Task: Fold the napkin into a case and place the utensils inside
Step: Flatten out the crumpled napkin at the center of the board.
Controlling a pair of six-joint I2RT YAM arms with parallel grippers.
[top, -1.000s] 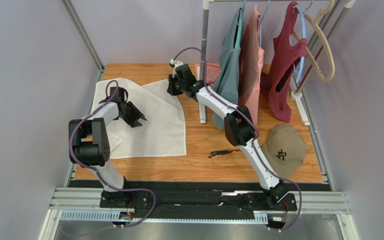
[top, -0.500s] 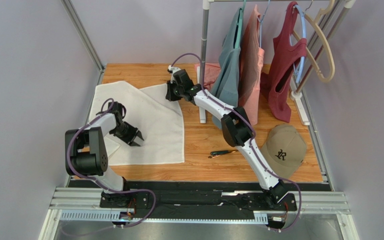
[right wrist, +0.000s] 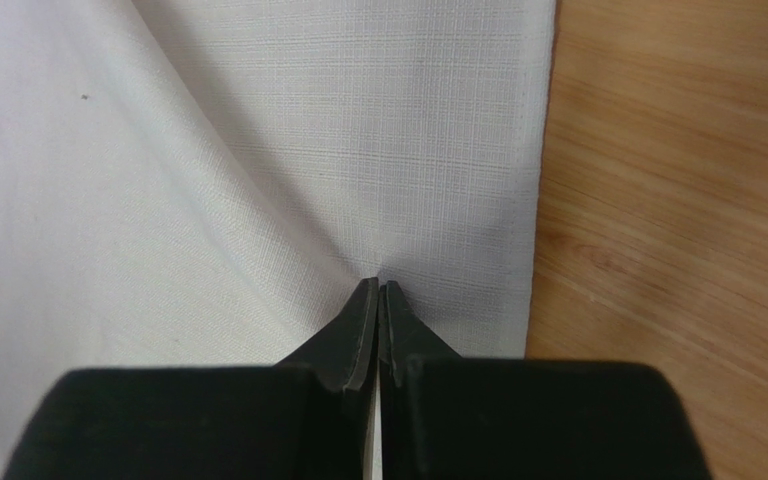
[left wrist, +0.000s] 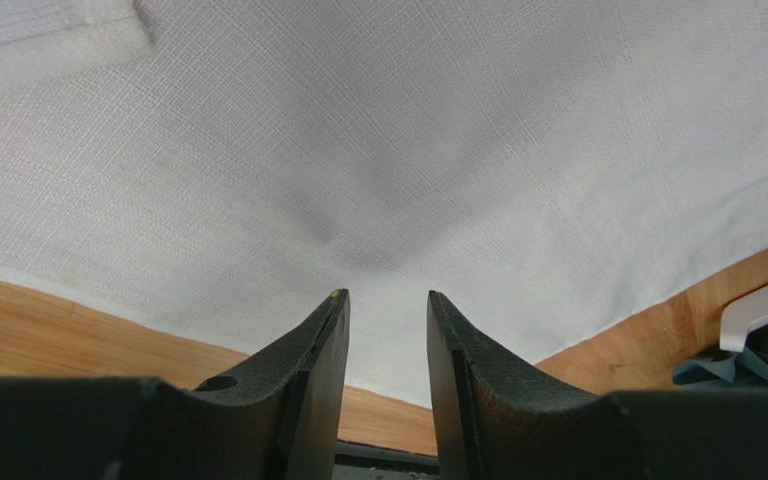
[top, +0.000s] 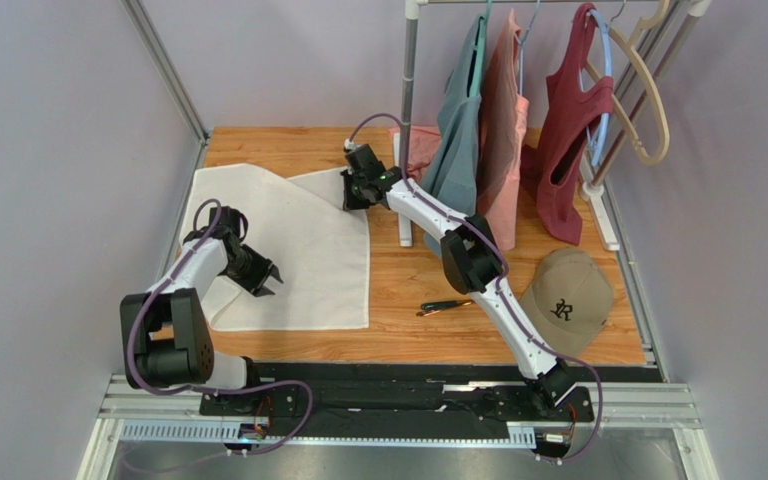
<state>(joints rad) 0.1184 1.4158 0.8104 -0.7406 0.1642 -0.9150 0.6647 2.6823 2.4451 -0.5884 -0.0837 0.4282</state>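
The white napkin (top: pixel 303 250) lies spread on the left half of the wooden table, with a fold along its near left part. My right gripper (top: pixel 351 197) is shut on the napkin's far right corner; in the right wrist view its tips (right wrist: pixel 379 287) pinch a raised ridge of cloth (right wrist: pixel 258 200). My left gripper (top: pixel 265 281) is open and empty just over the napkin's near left part; the left wrist view shows cloth (left wrist: pixel 408 150) between its apart jaws (left wrist: pixel 388 296). The dark-handled utensils (top: pixel 448 305) lie on the wood right of the napkin.
A clothes rack pole (top: pixel 407 120) stands just right of my right gripper, with teal (top: pixel 463 130), pink (top: pixel 503 130) and maroon (top: pixel 568 150) garments hanging. A tan cap (top: pixel 568 300) lies at the near right. A pink cloth (top: pixel 420 148) lies at the back.
My left gripper has moved toward the near edge over the napkin. My right gripper has shifted slightly right and nearer with the napkin corner, and the cloth lies flatter.
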